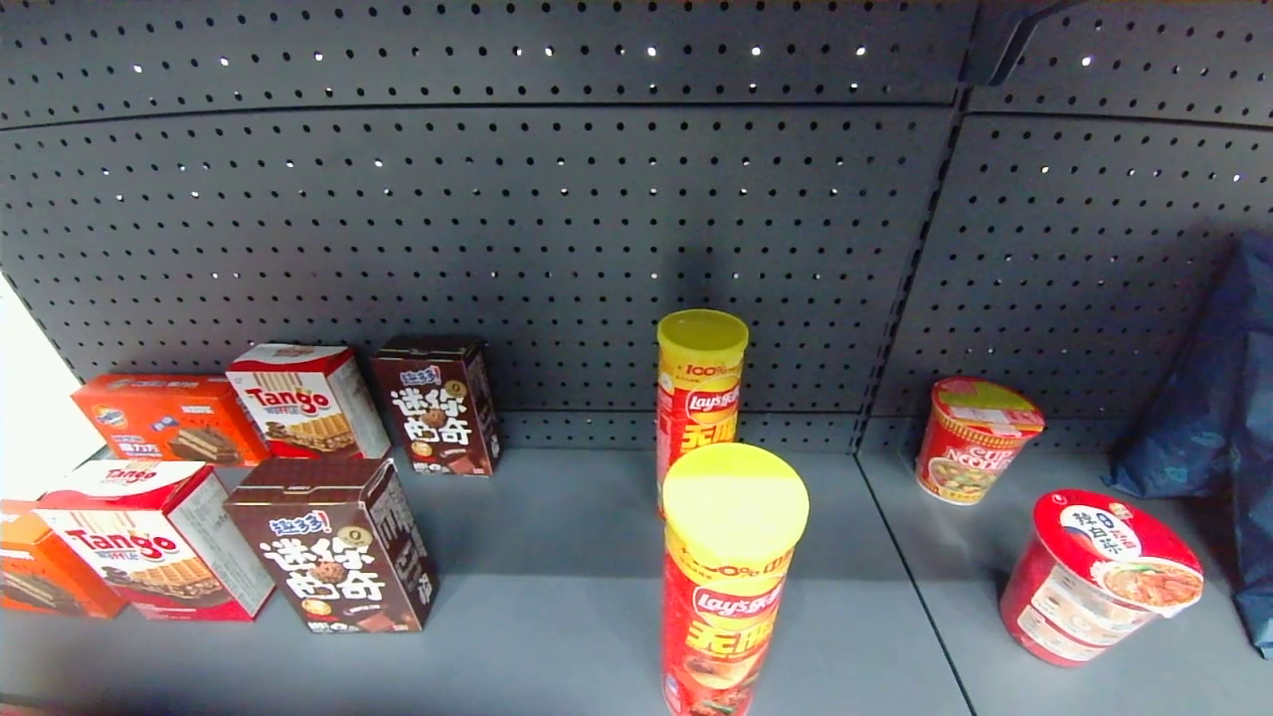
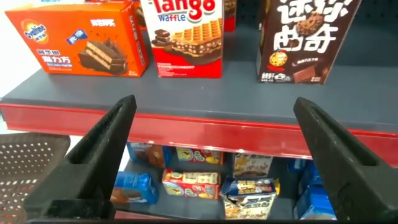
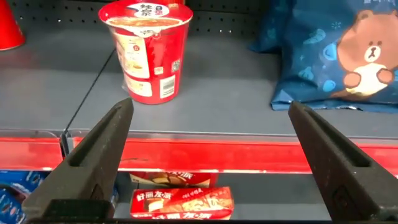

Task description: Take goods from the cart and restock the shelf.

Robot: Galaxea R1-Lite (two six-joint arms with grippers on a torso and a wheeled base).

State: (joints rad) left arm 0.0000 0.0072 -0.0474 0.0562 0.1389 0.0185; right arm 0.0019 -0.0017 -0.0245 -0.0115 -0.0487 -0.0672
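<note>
Nearest the head camera stands a yellow-lidded near chips can (image 1: 734, 587) at the front of the shelf (image 1: 557, 636), with a far chips can (image 1: 699, 398) in line behind it by the pegboard back (image 1: 497, 249). To the left are two rows of boxes. In the far row stand an orange cake box (image 1: 169, 418), a waffle box (image 1: 303, 398) and a brown cookie box (image 1: 438, 403). In the near row stand a second waffle box (image 1: 149, 552) and a second cookie box (image 1: 333, 557). To the right, past the shelf joint, a cup noodle (image 1: 973, 438) stands far and a red noodle bowl (image 1: 1094, 577) near, with a blue bag (image 1: 1213, 398) at the far right.

The left gripper (image 2: 214, 124) hangs just off the shelf's red front edge (image 2: 186, 124), facing the left boxes. Its fingers are spread wide with nothing between them. The right gripper (image 3: 210, 124) is likewise wide and empty, facing the noodle bowl (image 3: 146, 50) and the bag (image 3: 336, 56).

With both grippers empty, I judge this a moment between placements. The next move calls for taking an item from the cart, then setting it into a bare stretch of shelf, such as between the cookie boxes and the chips cans, without knocking the tall cans.

The wrist views add a lower shelf of boxed goods (image 2: 193, 183) under the red edge, and a bear printed on the bag. The head view alone gives the whole row layout and the gaps.
</note>
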